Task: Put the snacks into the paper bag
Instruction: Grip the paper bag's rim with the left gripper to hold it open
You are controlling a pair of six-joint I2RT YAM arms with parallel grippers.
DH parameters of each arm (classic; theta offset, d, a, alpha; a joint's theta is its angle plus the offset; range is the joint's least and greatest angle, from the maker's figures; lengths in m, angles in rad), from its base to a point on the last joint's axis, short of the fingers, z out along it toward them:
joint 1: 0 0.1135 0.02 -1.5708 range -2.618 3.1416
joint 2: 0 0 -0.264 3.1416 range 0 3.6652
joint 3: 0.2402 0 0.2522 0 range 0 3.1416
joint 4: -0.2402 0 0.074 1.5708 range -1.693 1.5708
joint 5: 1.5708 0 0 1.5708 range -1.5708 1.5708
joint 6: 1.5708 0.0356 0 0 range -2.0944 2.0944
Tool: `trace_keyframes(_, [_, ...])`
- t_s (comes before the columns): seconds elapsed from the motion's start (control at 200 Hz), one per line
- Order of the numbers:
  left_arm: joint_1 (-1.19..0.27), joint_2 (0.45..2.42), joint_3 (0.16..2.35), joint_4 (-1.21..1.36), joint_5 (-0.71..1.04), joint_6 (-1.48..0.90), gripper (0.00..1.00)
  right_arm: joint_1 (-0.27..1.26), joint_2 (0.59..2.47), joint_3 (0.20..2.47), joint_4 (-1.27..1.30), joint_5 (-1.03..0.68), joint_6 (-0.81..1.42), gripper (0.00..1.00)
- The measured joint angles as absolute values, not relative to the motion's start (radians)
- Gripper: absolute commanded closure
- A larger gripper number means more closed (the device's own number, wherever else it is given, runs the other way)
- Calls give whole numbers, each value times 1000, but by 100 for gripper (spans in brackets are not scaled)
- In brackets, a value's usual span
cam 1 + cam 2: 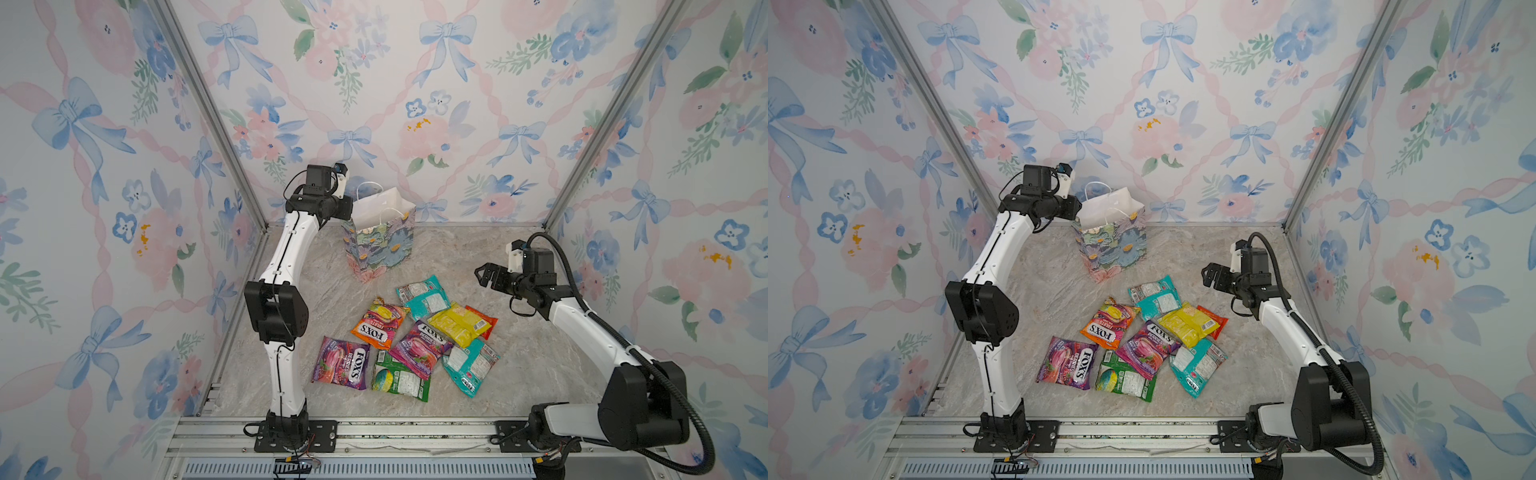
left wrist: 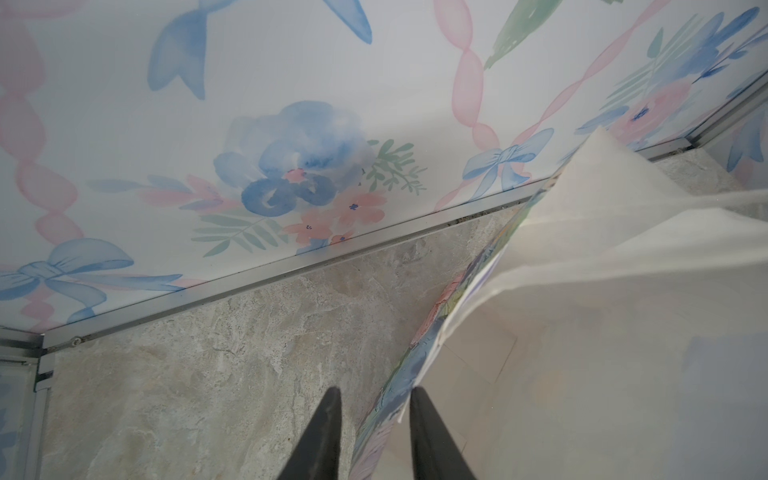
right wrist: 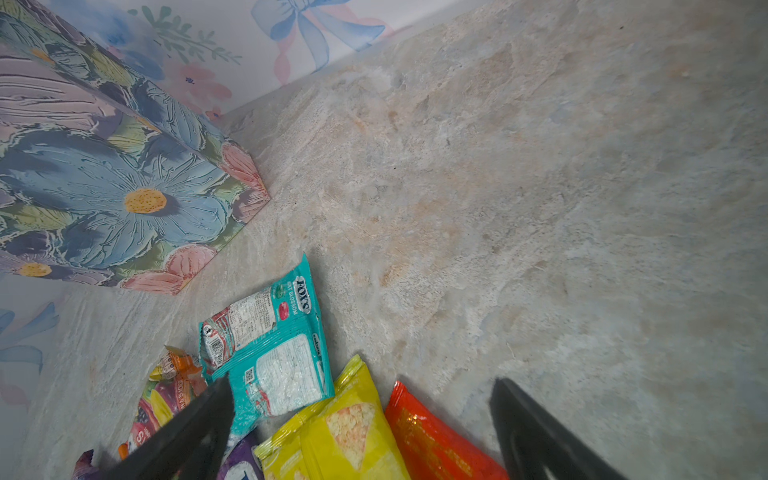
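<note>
Paper bag [image 1: 380,249] mouth open, snacks [image 1: 417,345] crowd table [image 1: 536,332] centre, edges bare

You're looking at paper bag [image 1: 380,249]: matt paper, brush-textured print outside, plain white inside | snacks [image 1: 419,345]: glossy crinkled plastic film | tabletop [image 1: 540,332]: matt, mottled stone look | frame rails [image 1: 415,432]: brushed metal

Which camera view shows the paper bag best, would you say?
The top views: both show the paper bag upright, mouth open. The left wrist view shows only part of it, one wall straddled by the left tool; the right wrist view, only its printed lower side.
</note>
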State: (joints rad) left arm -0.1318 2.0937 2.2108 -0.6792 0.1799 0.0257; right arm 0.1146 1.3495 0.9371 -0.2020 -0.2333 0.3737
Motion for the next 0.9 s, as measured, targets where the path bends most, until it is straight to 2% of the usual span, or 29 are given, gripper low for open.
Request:
trace_keyframes(0.18, [-132,2094,2211,-680,186,28,95,115,1364,945,-202,-241,374,1])
trace_keyframes(0.28, [-132,2093,2211,-683,199,18,100,115,1370,952,-201,-251,374,1])
trace_keyframes(0.525, [-132,2040,2159,-704,199,-10,100,118,1380,952,-199,-263,374,1])
trace_keyframes(0.9, [-133,1777,1895,-706,170,-49,100,138,1395,952,-199,-281,374,1])
